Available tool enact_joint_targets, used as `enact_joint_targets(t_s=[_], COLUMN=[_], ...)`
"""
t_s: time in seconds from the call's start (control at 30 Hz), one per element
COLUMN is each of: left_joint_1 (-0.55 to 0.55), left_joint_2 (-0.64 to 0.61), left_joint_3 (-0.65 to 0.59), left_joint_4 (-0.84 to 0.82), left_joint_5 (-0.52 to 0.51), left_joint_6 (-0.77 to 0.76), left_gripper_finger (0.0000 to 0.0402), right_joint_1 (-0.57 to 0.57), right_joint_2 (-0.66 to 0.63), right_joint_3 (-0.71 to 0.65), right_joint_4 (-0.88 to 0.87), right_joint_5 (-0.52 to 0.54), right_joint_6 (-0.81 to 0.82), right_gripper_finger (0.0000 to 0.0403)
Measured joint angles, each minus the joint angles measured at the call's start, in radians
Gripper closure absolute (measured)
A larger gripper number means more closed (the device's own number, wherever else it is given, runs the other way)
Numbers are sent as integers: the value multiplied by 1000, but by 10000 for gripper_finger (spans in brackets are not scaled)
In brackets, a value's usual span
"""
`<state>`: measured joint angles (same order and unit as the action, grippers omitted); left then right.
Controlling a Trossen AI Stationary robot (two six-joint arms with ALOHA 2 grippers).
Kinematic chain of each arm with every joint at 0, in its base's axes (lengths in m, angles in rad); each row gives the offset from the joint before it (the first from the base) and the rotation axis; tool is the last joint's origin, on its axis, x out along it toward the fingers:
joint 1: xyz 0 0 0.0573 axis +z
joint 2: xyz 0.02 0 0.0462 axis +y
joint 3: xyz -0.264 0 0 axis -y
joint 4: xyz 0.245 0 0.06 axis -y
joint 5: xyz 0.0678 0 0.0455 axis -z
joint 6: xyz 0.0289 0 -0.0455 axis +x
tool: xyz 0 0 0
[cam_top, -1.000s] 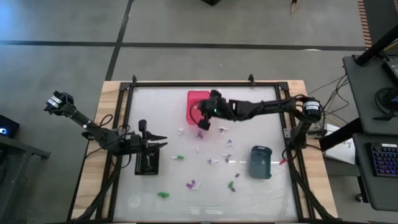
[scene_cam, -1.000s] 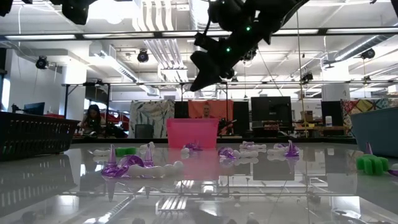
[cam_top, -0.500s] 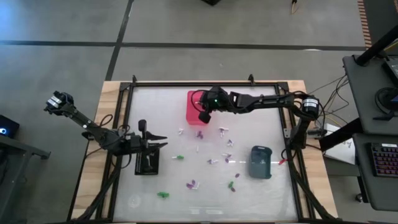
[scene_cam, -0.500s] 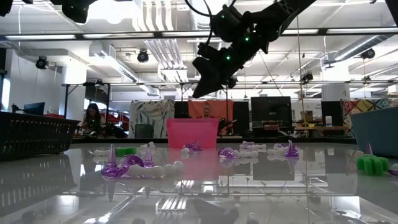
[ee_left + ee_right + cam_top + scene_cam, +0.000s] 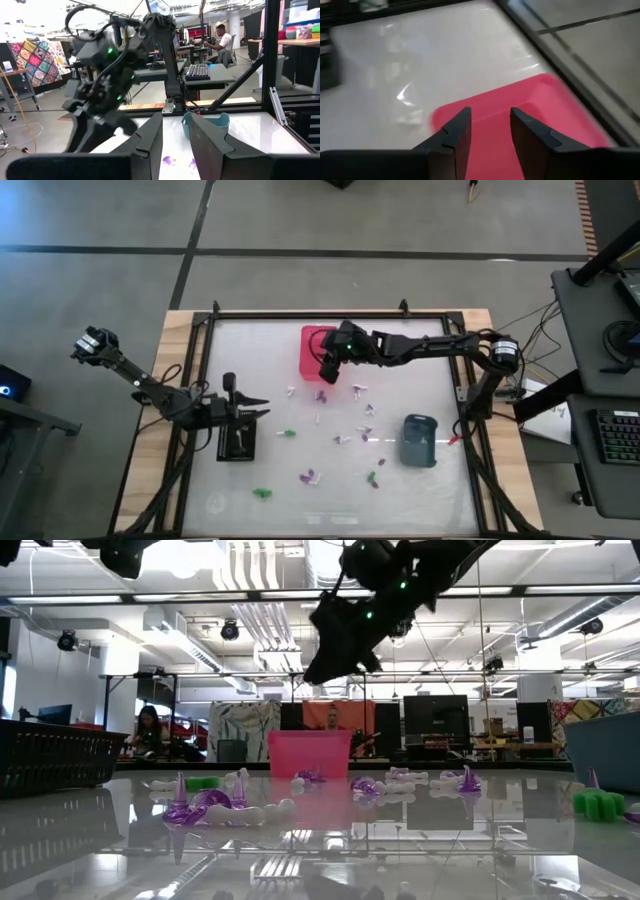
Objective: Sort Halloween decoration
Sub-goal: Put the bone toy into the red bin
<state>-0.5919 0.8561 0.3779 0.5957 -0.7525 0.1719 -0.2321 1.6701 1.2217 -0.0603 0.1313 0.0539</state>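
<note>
Tiny green, purple and white decoration pieces lie scattered on the clear table top, among them a purple one [image 5: 320, 394], a green one [image 5: 287, 433] and a white one [image 5: 358, 389]. In the low view they show as purple [image 5: 195, 810] and green [image 5: 598, 803] shapes. My right gripper [image 5: 326, 368] hangs open and empty above the pink bin [image 5: 312, 350]; its wrist view shows the pink bin [image 5: 540, 110] below its fingers. My left gripper [image 5: 258, 409] waits open and empty at the table's left, beside the black bin [image 5: 236, 442].
A grey-blue container [image 5: 420, 440] stands at the right near side. A black frame [image 5: 300, 316] runs around the table. In the low view the pink bin [image 5: 309, 752] stands at the far middle, and people sit in the room behind.
My right gripper has stayed about where it was, over the pink bin's near end.
</note>
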Motion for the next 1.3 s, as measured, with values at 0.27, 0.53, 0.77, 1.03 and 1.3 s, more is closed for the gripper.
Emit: enact_joint_targets(t_s=[0.27,0.53,0.77,1.03,1.3], left_joint_1=[5,19,30,89,182], left_joint_2=[64,119,147,153,220], left_joint_3=[-1,-1,-1,26,197], left_joint_4=[2,3,-2,-74,-578], left_joint_5=[2,3,3,71,154], left_joint_6=[-50,-122,-190,-332,-585], left_gripper_finger=[324,324,324,324,324], right_joint_1=[129,292,403,463,472], right_joint_2=[-99,-162,-169,-172,-177], right_joint_3=[0,0,-1,-1,-1], right_joint_4=[-230,-447,-508,-564,-662], right_joint_5=[-12,-12,-10,-9,-8], right_joint_6=[92,198,250,310,350], right_gripper_finger=[288,298,298,296,296])
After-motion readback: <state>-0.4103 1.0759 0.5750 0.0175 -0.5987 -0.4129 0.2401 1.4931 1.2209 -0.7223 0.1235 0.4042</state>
